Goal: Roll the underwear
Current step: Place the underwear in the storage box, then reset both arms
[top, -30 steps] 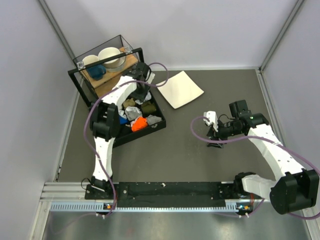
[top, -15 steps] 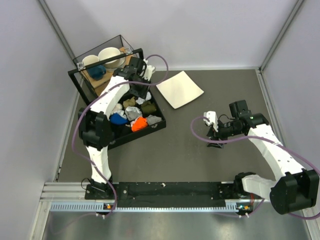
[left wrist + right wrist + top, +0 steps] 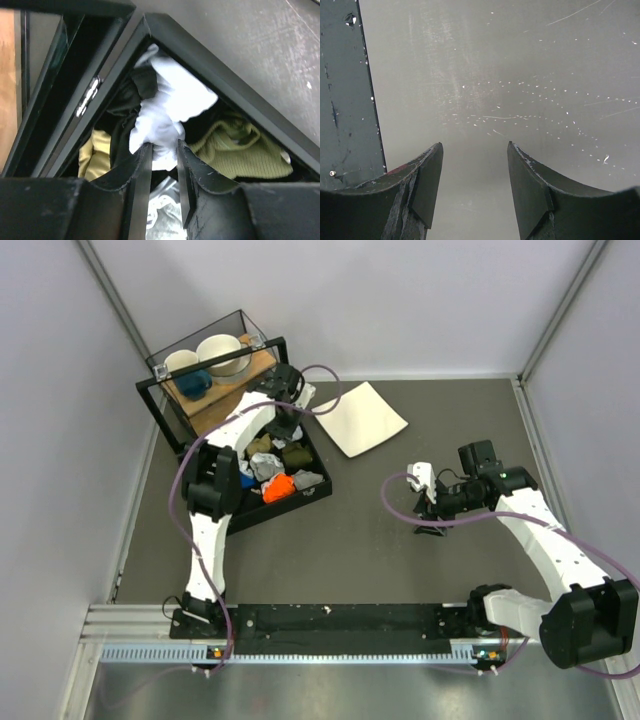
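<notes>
The underwear (image 3: 170, 107) is a crumpled white cloth in the far corner of the black bin (image 3: 318, 492), lying on dark fabric. My left gripper (image 3: 164, 145) reaches down into that corner and is shut on the underwear's lower fold, with white cloth pinched between the fingertips. In the top view the left gripper (image 3: 289, 408) sits over the bin's far corner. My right gripper (image 3: 475, 147) is open and empty, pointing down at the bare grey table; in the top view the right gripper (image 3: 431, 520) is right of centre.
The bin holds an olive knit bundle (image 3: 235, 150), a yellow cloth (image 3: 92, 155), and orange (image 3: 278, 486), blue and grey bundles. A white square plate (image 3: 362, 418) lies beyond the bin. A glass box with bowls (image 3: 210, 360) stands at the back left.
The left arm's elbow swung out to the left half a second ago and has come back; its gripper stays at the bin's far corner. The right arm has not moved.
</notes>
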Controlling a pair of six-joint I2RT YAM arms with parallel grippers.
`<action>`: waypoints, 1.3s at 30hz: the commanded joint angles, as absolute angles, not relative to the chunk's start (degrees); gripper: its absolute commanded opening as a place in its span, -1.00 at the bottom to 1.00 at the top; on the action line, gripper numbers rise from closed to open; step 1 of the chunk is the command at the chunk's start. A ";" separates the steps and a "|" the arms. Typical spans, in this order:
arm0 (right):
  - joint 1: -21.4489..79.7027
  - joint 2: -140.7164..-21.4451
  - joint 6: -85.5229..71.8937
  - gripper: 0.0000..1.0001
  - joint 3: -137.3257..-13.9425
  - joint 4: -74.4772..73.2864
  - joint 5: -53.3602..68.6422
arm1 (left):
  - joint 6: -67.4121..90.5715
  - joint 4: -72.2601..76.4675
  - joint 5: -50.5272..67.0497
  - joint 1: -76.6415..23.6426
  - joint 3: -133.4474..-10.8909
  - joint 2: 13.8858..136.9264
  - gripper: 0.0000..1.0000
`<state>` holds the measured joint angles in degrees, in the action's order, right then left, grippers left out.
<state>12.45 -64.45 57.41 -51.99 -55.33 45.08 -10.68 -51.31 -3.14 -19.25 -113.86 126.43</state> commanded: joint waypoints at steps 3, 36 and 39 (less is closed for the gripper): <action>11.87 -63.99 57.92 0.10 -51.77 -55.55 46.32 | -12.92 -56.95 -7.91 -18.90 -117.86 133.50 -0.40; 4.83 -56.25 19.76 0.98 -73.65 -45.55 32.36 | -0.20 -32.11 19.34 -18.46 -69.46 47.62 0.98; 4.92 -54.76 6.32 0.98 -74.36 -39.22 25.43 | 6.65 -29.53 14.97 -18.46 -62.15 33.82 0.98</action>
<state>5.54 -56.42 29.58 -72.23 -48.36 34.79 -1.98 -38.02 16.47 -18.70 -69.71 48.71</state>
